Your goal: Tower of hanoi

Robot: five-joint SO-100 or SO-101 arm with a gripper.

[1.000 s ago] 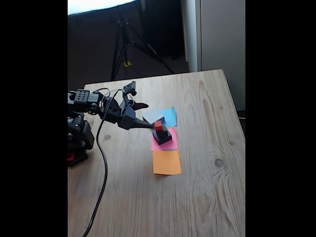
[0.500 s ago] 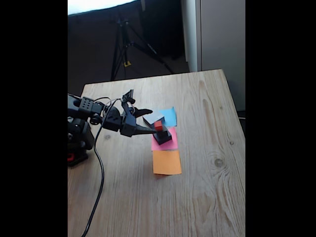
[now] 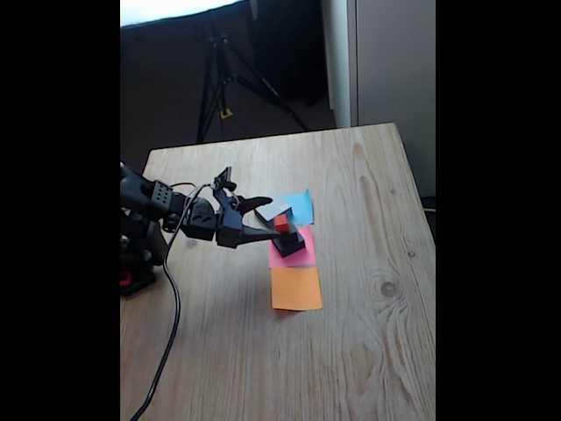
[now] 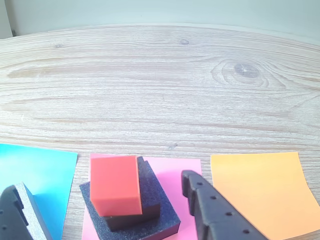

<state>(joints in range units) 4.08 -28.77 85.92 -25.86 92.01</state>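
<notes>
Wrist view: our gripper (image 4: 107, 205) is spread wide, holding nothing, fingers either side of the red cube (image 4: 115, 184). It tops two black blocks (image 4: 150, 212) on the pink square (image 4: 187, 172); grey block (image 4: 27, 210) sits on blue (image 4: 40, 175). We're likely lined up to grab red.

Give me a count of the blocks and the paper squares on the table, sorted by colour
Red cube: 1
Black blocks: 2
Grey block: 1
Blue paper square: 1
Pink paper square: 1
Orange paper square: 1
Total: 7
</notes>
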